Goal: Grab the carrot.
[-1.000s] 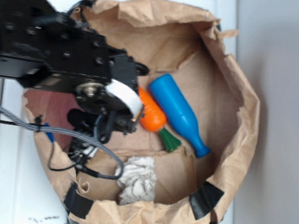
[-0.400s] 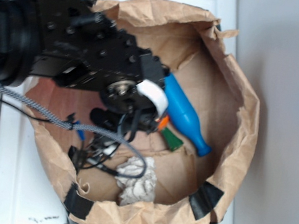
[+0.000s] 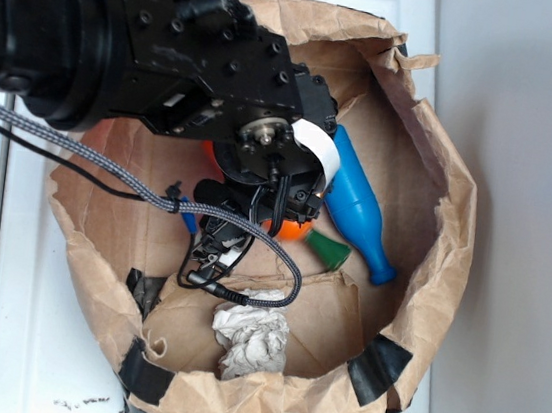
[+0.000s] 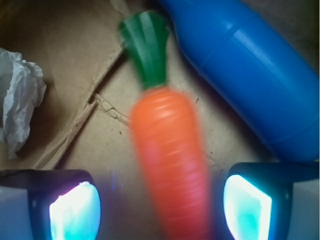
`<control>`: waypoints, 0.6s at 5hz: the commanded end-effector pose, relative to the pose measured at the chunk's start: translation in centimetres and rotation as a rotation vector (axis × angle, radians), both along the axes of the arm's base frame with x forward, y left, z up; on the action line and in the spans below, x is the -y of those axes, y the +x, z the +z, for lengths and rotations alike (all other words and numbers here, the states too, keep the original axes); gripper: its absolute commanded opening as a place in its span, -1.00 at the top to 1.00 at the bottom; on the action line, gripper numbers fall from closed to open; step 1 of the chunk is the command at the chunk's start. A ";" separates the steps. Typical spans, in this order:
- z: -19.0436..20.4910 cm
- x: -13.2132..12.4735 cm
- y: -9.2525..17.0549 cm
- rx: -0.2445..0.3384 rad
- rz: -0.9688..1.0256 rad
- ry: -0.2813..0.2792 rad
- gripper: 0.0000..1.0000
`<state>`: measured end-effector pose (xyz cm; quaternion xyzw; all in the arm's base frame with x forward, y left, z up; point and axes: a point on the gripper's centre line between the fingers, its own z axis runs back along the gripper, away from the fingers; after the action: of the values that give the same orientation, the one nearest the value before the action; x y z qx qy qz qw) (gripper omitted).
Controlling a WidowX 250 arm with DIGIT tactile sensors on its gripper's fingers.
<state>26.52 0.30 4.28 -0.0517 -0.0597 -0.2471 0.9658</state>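
Exterior view: we see the black arm [image 3: 144,49] reaching into a crumpled brown paper bag [image 3: 427,286], its bulk covering most of the carrot [image 3: 296,231]; only a sliver of orange and the green stem [image 3: 328,248] show beneath it. The blue bottle-shaped toy [image 3: 361,212] lies just beside, its upper end hidden by the arm. A crumpled white paper ball [image 3: 252,340] sits nearer the bag's lower rim.

Wrist view: we find the gripper [image 4: 160,200] spread wide, one finger [image 4: 75,210] on either side of the carrot [image 4: 170,165], neither touching it. The carrot's narrow end is cut off by the lower edge and blurred; the blue toy [image 4: 255,85] is cropped at right.
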 end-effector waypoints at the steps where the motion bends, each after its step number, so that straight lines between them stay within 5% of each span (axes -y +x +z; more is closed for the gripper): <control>1: -0.2 -0.7 1.9 0.054 0.010 0.032 -1.00; 2: -0.8 -0.6 2.1 0.058 0.004 0.045 -1.00; 3: -0.9 -0.7 2.1 0.066 0.031 0.035 1.00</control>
<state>27.76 0.92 2.31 -0.0311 -0.0681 -0.2357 0.9689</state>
